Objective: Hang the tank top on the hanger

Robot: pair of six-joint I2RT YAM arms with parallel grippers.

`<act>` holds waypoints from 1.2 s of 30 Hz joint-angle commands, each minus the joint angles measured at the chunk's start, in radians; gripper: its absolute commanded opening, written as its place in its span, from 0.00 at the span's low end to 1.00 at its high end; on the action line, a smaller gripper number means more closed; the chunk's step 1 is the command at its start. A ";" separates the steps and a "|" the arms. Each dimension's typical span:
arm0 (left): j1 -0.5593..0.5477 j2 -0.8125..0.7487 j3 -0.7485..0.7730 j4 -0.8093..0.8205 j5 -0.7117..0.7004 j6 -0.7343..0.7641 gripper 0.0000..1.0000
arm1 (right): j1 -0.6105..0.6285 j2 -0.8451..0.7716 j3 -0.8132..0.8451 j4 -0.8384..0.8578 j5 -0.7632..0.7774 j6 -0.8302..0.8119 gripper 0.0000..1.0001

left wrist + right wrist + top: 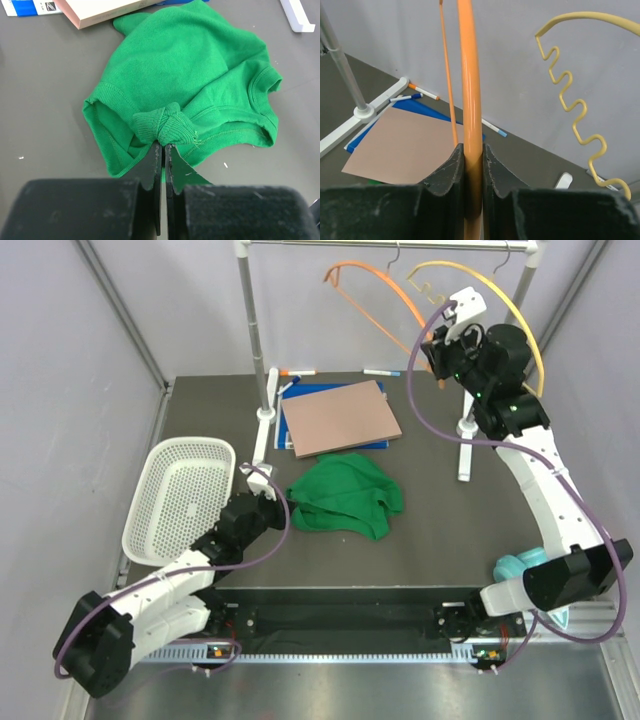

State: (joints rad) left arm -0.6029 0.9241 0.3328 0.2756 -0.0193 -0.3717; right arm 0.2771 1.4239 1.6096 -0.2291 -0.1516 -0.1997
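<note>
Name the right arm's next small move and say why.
Probably lift the hanger up so its hook clears the rail. The right gripper is clamped on its orange arm while it hangs from the rail, and the left gripper pinches the tank top on the table.

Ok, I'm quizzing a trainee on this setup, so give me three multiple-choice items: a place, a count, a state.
1. Where is the basket relative to the top? A) left of it B) right of it C) on it
2. How many hangers hang on the rail? A) one B) two C) three
3. The right claw is: A) open B) shut on the orange hanger C) shut on the top
Answers: 1 A, the overhead view shows it left of the top. 2 B, the orange hanger and a yellow hanger. 3 B, its fingers clamp the hanger's arm.
</note>
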 commanded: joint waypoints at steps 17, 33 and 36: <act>-0.001 0.028 -0.005 0.062 0.002 0.005 0.00 | 0.033 -0.236 -0.172 0.309 0.116 0.036 0.00; -0.001 0.054 0.003 0.036 -0.076 0.010 0.00 | 0.454 -0.548 -0.734 0.294 0.494 0.164 0.00; -0.003 0.081 0.017 0.005 -0.126 0.007 0.00 | 0.569 -0.598 -0.795 0.245 0.552 0.192 0.00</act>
State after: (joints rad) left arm -0.6029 0.9749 0.3328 0.2821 -0.0753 -0.3676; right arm 0.7216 0.9104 0.8413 -0.0280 0.2764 -0.0761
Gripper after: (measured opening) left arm 0.025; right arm 0.112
